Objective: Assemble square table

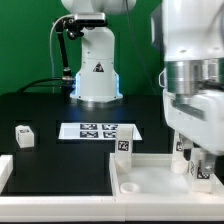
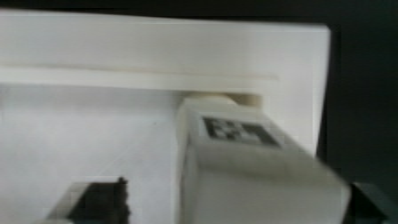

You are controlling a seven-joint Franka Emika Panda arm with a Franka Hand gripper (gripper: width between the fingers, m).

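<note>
The white square table slab lies at the front of the exterior view's right. It fills the wrist view. My gripper hangs over the slab's right part and is opening around a white tagged leg block. In the wrist view the leg block runs from between my fingers to a recessed corner of the slab, and its far end meets the raised rim there. My gripper hides the near end of the leg.
One loose leg block lies on the black table at the exterior view's left. Another stands at the slab's far edge. The marker board lies before the robot base. A white rail lies at the front left.
</note>
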